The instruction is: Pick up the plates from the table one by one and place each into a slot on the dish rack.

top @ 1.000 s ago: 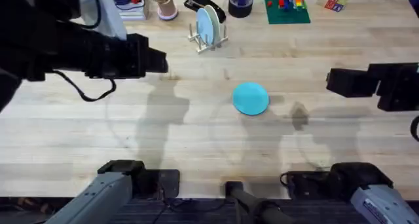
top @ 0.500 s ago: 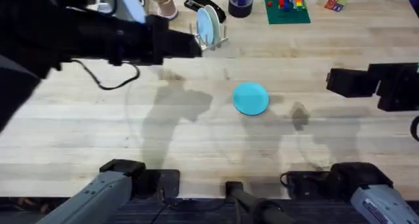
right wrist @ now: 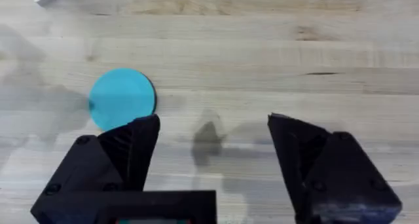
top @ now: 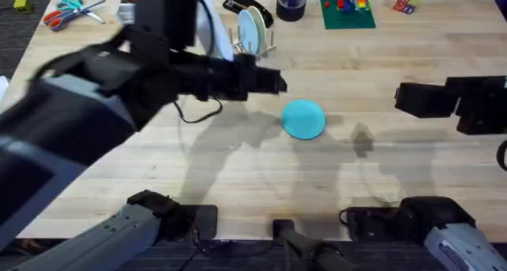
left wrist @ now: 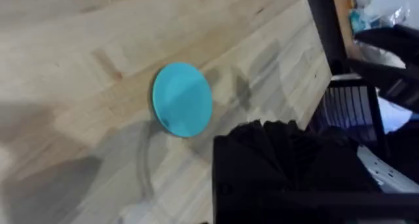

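Overhead first: a bright-turquoise plate (top: 303, 118) lies flat on the pale wooden table (top: 238, 184), right around the middle, nothing touching it. At the far edge stands the small wooden dish rack (top: 252, 41), and it has a paler blue-white plate (top: 251, 29) upright in one of its slots. The left arm looms large and dark across the left half, and the left gripper (top: 273, 81) sits just short of the turquoise plate, on the rack side of it; whether its fingers are apart or together, I cannot tell from here. The right gripper (top: 400, 99) hovers well off to the right of the plate, at about the same depth on the table. Scissors (top: 67, 8) lie at the far left corner, and a green block board (top: 347, 8) sits on the far edge.

Left wrist view: the turquoise plate (left wrist: 182, 99) lies flat on the planks, apart from the dark gripper body in the foreground. Finger spread? Cannot tell here either.

Right wrist view: the right gripper (right wrist: 213, 149) is spread wide, its two black fingers (right wrist: 127, 149) well apart with bare table between them. The turquoise plate (right wrist: 122, 98) lies beyond one finger, untouched.
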`<state>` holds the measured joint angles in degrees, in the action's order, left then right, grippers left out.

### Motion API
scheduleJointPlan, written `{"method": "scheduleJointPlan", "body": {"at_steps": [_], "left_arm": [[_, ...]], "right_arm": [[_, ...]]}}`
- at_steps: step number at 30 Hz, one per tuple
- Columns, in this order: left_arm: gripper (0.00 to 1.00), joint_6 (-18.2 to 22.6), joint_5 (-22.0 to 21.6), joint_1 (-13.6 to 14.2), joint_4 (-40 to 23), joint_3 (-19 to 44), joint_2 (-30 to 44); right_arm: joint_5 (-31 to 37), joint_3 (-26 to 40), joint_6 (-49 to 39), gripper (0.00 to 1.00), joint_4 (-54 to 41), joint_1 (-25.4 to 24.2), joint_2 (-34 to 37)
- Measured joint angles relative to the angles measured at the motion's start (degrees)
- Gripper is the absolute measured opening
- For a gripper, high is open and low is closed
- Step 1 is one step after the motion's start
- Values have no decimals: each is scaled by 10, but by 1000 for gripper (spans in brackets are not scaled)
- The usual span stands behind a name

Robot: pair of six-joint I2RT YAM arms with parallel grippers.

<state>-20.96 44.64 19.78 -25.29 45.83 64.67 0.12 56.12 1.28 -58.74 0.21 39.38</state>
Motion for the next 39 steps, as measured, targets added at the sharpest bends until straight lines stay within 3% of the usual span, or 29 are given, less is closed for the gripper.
{"method": "scheduleJointPlan", "body": {"at_steps": [5, 10, 39], "left_arm": [[41, -18, 3, 34, 17, -8, 61], [43, -23, 7, 51, 51, -8, 123], [41, -31, 21, 55, 160, -8, 315]], "right_arm": [[0, 0, 0, 995, 0, 0, 0], [0, 0, 0, 995, 0, 0, 0], [0, 0, 0, 993, 0, 0, 0]]}}
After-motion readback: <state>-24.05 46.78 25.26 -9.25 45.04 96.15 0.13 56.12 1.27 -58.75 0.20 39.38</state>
